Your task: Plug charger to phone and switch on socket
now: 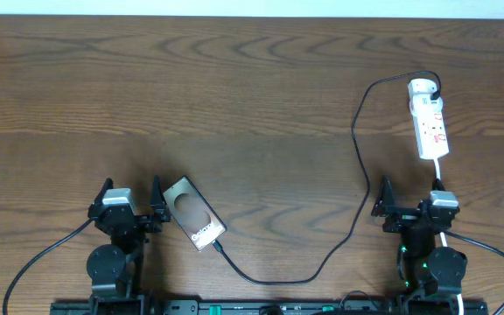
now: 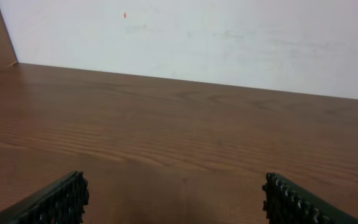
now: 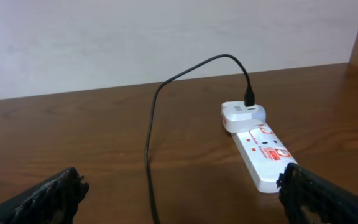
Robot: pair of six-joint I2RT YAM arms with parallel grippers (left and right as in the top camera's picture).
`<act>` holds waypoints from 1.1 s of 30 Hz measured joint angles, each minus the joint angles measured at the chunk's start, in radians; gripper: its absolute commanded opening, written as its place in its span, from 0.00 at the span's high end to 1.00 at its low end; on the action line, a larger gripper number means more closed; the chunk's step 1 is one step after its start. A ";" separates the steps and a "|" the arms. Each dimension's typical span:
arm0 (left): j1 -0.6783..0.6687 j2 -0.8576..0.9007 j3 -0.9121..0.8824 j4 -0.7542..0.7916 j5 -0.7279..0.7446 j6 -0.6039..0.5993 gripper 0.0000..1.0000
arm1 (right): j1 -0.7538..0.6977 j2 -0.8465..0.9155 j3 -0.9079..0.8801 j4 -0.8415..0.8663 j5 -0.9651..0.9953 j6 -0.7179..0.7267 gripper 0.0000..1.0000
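Note:
The phone [image 1: 194,213] lies flat at the front left, tilted, its face up. The charger cable [image 1: 357,140] runs from the round white plug at the far end of the socket strip [image 1: 429,119], curves down the table and ends with its tip against the phone's near end [image 1: 220,248]. In the right wrist view the cable [image 3: 149,149] and the strip [image 3: 261,155] lie ahead. My left gripper [image 1: 132,198] is open and empty just left of the phone; only bare wood shows between its fingers [image 2: 176,196]. My right gripper [image 1: 409,198] is open and empty, below the strip [image 3: 179,190].
The strip's white cord [image 1: 439,175] runs toward the right arm's base. Thick black robot cables [image 1: 42,254] loop out from both grippers toward the front edge. A pale wall stands behind the far table edge [image 2: 229,43].

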 measured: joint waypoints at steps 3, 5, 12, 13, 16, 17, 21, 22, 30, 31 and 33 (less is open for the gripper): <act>0.000 0.000 0.000 0.000 0.000 0.000 0.12 | 0.015 0.000 0.000 0.000 0.000 0.000 0.01; 0.000 0.000 0.000 0.000 0.000 0.000 0.12 | 0.022 0.000 0.000 0.000 0.000 0.000 0.01; 0.000 0.000 0.000 0.000 0.000 0.000 0.12 | 0.023 0.000 0.000 0.000 0.000 0.000 0.01; 0.000 0.000 0.000 0.000 0.000 0.000 0.12 | 0.023 0.000 0.000 0.000 0.000 0.000 0.01; 0.000 0.000 0.000 0.000 0.000 0.000 0.11 | 0.023 0.000 0.000 0.000 0.000 0.000 0.01; 0.000 0.000 0.000 0.000 0.000 0.000 0.12 | 0.023 0.000 0.000 0.000 0.000 0.000 0.01; 0.000 0.000 0.000 0.000 0.000 0.000 0.12 | 0.023 0.000 0.000 0.000 0.000 0.000 0.01; 0.000 0.000 0.000 0.000 0.000 0.000 0.11 | 0.023 0.000 0.000 0.000 0.000 0.000 0.01; 0.000 0.000 0.000 0.000 0.000 0.000 0.12 | 0.023 0.000 0.000 0.000 0.000 0.000 0.01; 0.000 0.000 0.000 0.000 0.000 0.000 0.12 | 0.023 0.000 0.000 0.000 0.000 0.000 0.01; 0.000 0.000 0.000 0.000 0.000 0.000 0.12 | 0.023 0.000 0.000 0.000 0.000 0.000 0.01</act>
